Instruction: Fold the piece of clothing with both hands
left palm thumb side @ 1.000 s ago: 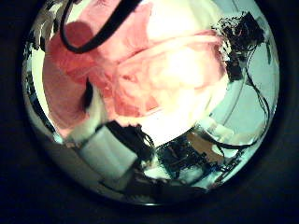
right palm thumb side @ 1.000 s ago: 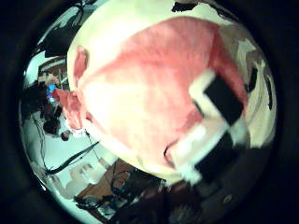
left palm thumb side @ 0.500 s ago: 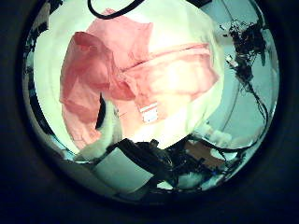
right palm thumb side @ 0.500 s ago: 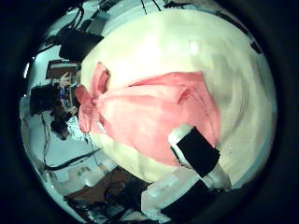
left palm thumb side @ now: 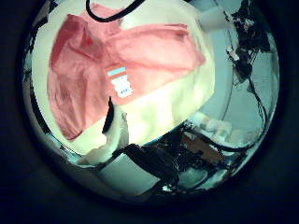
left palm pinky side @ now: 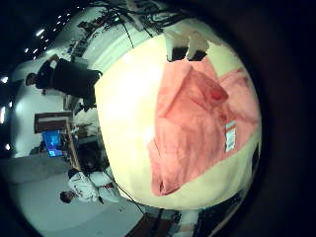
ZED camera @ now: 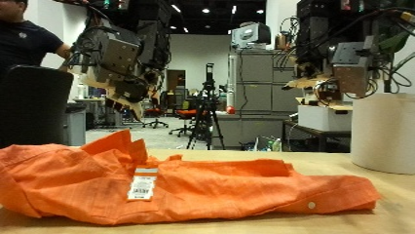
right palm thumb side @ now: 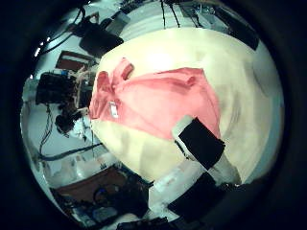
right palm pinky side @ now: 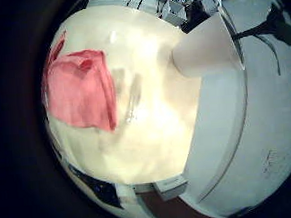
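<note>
An orange shirt (ZED camera: 195, 180) lies loosely spread on the light table (ZED camera: 324, 222), with a white tag (ZED camera: 143, 182) on its front. My left hand (ZED camera: 117, 60) hangs high above the shirt's crumpled end, fingers relaxed, holding nothing. My right hand (ZED camera: 331, 70) hangs high above the other end, also open. The shirt shows well below the palms in the left little finger side palm view (left palm pinky side: 197, 118), the left thumb side palm view (left palm thumb side: 103, 61), the right little finger side palm view (right palm pinky side: 79, 89) and the right thumb side palm view (right palm thumb side: 158, 101).
A white cylinder (ZED camera: 384, 132) stands on the table beyond the shirt's end near my right hand; it also shows in the right little finger side palm view (right palm pinky side: 207, 50). Bare table lies in front of the shirt.
Both palm cameras have drawn up and away from the shirt, which filled their views a second ago. The shirt now lies spread out on the table, with no finger on it.
</note>
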`<state>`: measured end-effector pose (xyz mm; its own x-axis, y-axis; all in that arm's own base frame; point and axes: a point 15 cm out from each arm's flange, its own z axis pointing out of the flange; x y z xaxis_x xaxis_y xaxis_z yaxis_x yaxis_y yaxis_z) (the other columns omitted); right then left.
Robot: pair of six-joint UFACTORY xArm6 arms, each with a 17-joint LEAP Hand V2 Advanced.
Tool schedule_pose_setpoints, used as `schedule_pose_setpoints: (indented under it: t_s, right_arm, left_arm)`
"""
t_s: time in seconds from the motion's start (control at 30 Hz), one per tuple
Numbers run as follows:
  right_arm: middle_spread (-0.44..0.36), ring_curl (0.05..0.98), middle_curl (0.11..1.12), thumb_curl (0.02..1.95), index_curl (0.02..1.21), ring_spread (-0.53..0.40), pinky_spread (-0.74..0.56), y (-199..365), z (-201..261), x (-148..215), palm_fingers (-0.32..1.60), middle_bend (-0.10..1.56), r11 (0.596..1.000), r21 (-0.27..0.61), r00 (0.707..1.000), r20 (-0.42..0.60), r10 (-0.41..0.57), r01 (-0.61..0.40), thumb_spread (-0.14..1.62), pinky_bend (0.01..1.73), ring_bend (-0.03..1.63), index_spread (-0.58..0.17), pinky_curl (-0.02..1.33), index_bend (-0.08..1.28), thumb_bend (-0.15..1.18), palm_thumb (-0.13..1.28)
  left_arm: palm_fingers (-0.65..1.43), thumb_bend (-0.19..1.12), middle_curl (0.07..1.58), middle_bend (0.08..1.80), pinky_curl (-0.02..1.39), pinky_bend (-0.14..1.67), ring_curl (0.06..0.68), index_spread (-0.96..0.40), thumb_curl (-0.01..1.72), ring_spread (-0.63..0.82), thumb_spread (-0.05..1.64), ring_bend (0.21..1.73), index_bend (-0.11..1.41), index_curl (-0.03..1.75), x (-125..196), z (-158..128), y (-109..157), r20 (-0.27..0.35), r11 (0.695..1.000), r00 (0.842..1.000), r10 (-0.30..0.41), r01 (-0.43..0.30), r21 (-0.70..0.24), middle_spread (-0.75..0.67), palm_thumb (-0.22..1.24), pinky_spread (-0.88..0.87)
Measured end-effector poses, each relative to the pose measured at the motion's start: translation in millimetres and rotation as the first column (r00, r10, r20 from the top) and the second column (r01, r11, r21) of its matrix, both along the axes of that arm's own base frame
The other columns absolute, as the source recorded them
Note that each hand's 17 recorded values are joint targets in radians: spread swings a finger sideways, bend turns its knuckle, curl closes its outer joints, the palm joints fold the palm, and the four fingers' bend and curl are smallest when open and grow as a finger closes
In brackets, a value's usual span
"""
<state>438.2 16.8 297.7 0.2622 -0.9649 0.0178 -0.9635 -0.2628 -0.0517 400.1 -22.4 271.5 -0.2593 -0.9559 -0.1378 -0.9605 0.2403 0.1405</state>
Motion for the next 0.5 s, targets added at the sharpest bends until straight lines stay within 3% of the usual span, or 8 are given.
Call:
schedule_pose_setpoints:
  t_s: [0.2, 0.27, 0.37, 0.5]
  right_arm:
    - [0.056, 0.259, 0.32, 0.29, 0.37, 0.197, 0.37, -2.7, -24.7, -37.1, 0.2, 0.17, 1.0, -0.008, 0.998, -0.056, 0.029, -0.03, 1.37, 0.21, 0.3, -0.336, 0.37, 0.19, -0.01, 0.67]
    - [0.081, 0.24, 0.32, 0.29, 0.38, 0.197, 0.37, -3.4, -33.2, -44.2, 0.16, 0.17, 0.998, -0.008, 0.995, -0.079, 0.06, -0.061, 1.37, 0.24, 0.2, -0.326, 0.38, 0.22, -0.01, 0.67]
    - [0.026, 0.19, 0.31, 0.29, 0.4, 0.195, 0.35, -10.4, -46.8, -51.4, 0.09, 0.18, 0.996, -0.006, 0.989, -0.112, 0.093, -0.094, 1.36, 0.3, 0.11, -0.313, 0.39, 0.27, -0.01, 0.69]
    - [0.022, 0.162, 0.31, 0.3, 0.39, 0.192, 0.32, -18.8, -73.7, -58.6, 0.06, 0.2, 0.991, 0.002, 0.974, -0.181, 0.133, -0.135, 1.32, 0.3, 0.15, -0.318, 0.38, 0.25, -0.02, 0.67]
  left_arm:
    - [-0.05, -0.02, 0.32, 0.18, 0.36, 0.41, 0.241, 0.07, 0.37, 0.49, 1.12, 0.56, 0.13, 0.26, -34.4, -8.8, -11.2, -0.037, 1.0, 0.999, -0.018, 0.017, -0.01, 0.35, 0.5, 0.46]
    - [-0.05, -0.02, 0.31, 0.19, 0.35, 0.4, 0.238, 0.07, 0.37, 0.49, 1.12, 0.56, 0.14, 0.25, -47.0, -12.3, -16.8, -0.057, 1.0, 0.998, -0.026, 0.025, -0.017, 0.35, 0.5, 0.46]
    - [-0.04, -0.02, 0.31, 0.19, 0.35, 0.4, 0.235, 0.07, 0.37, 0.49, 1.12, 0.55, 0.13, 0.24, -60.9, -17.2, -20.3, -0.087, 0.999, 0.996, -0.029, 0.028, -0.021, 0.36, 0.5, 0.46]
    - [-0.04, -0.02, 0.3, 0.19, 0.34, 0.4, 0.235, 0.07, 0.36, 0.5, 1.12, 0.56, 0.14, 0.24, -72.5, -27.3, -20.8, -0.115, 0.999, 0.993, -0.027, 0.024, -0.026, 0.36, 0.5, 0.46]
